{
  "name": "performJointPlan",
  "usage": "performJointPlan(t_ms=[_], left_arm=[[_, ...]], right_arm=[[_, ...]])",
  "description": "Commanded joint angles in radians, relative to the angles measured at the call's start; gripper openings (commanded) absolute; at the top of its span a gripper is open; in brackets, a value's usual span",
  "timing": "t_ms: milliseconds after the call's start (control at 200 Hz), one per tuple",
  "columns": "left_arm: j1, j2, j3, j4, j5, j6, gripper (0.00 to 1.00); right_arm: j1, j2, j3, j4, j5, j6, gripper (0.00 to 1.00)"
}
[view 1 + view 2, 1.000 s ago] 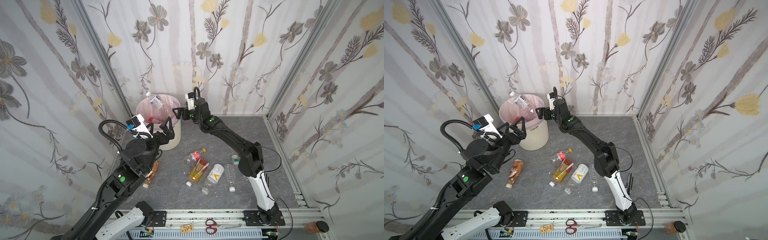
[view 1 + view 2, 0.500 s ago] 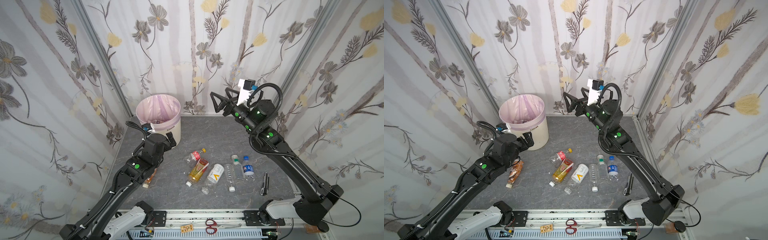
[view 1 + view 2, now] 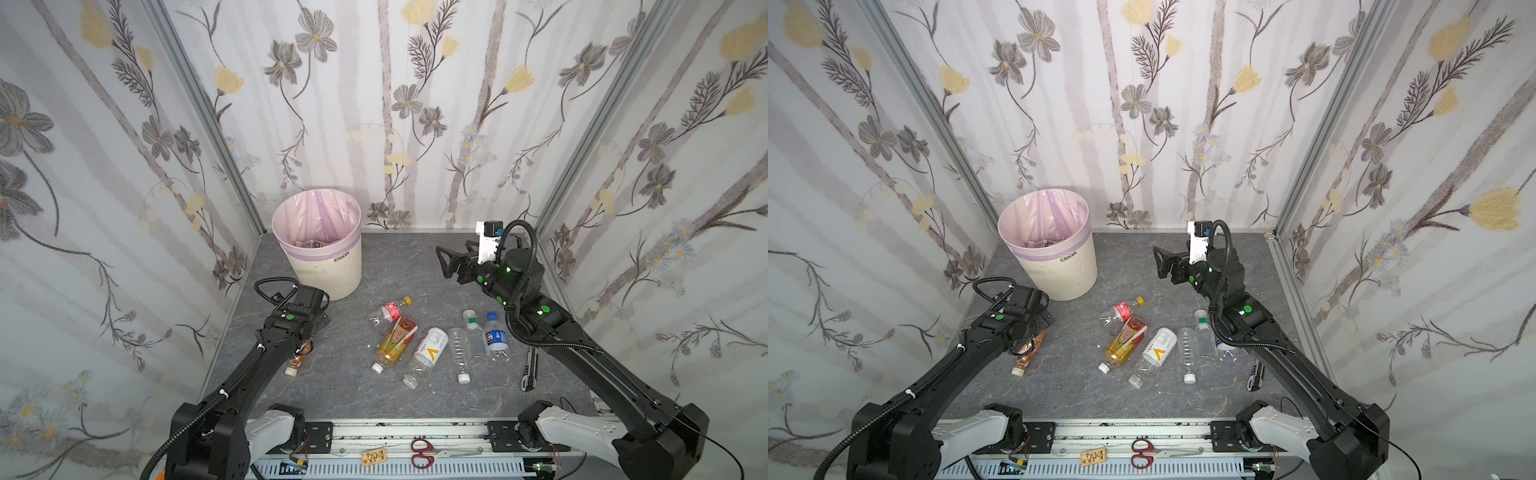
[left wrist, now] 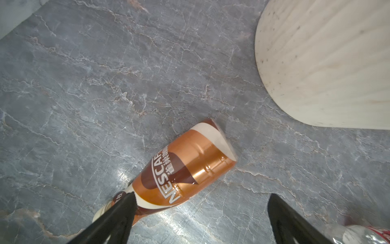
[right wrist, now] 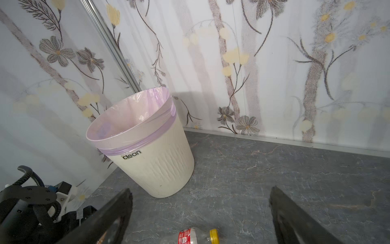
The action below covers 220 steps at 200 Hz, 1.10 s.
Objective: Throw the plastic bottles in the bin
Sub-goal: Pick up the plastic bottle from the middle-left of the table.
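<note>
The cream ribbed bin point(image 3: 328, 274) point(image 3: 1059, 274) point(image 5: 156, 166) with a pink liner stands at the back left, with some bottles lying in it point(image 3: 311, 243). Several plastic bottles lie mid-floor: a red-labelled one with a yellow cap point(image 3: 388, 311) point(image 5: 190, 236), a yellow tea bottle point(image 3: 395, 343), a white-labelled one point(image 3: 430, 353), a clear one point(image 3: 459, 353) and a blue-labelled one point(image 3: 496, 337). My left gripper point(image 4: 202, 195) is open, low over a brown coffee bottle point(image 4: 185, 166) point(image 3: 1027, 353). My right gripper point(image 3: 445, 262) point(image 5: 200, 190) is open and empty, raised at the back right and pointing toward the bin.
A dark utility knife point(image 3: 530, 368) lies on the floor at the right, beside the right arm. Red-handled scissors point(image 3: 422, 453) rest on the front rail. Flowered walls close in the grey floor on three sides.
Both arms have left the bin. The left gripper came down over the brown bottle. The right arm swung to the back right and has lowered.
</note>
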Motion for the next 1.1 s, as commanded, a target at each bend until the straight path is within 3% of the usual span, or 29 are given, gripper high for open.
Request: performJointPlan(t_ms=[0,405,540,784,954,1029,1094], left_arm=[[0.001,0.029,-0.023,-0.030,-0.040,-0.029,1.00],[0.015,0.324,-0.027,-0.020,-0.054,-0.023,0.96],[0.012,0.311,-0.019,-0.003,-0.057,-0.005,0.89],[0.014,0.273,-0.038,0.021,-0.069,-0.007,0.66],[0.015,0.297,-0.055,0.025,-0.089,-0.038,0.69],[0.015,0.297,-0.054,0.031,-0.098,-0.046,0.67],[0.017,0.291,-0.054,0.037,-0.108,-0.051,0.60]], right_arm=[[-0.010,-0.037,-0.047,0.023,0.022,-0.003,1.00],[-0.033,-0.112,-0.137,0.057,0.004,0.022,1.00],[-0.034,-0.116,-0.148,0.069,0.004,0.031,1.00],[-0.036,-0.131,-0.159,0.082,0.006,0.039,1.00],[-0.038,-0.140,-0.163,0.087,0.009,0.040,1.00],[-0.037,-0.142,-0.167,0.088,0.009,0.042,1.00],[-0.037,-0.143,-0.170,0.089,0.009,0.043,1.00]])
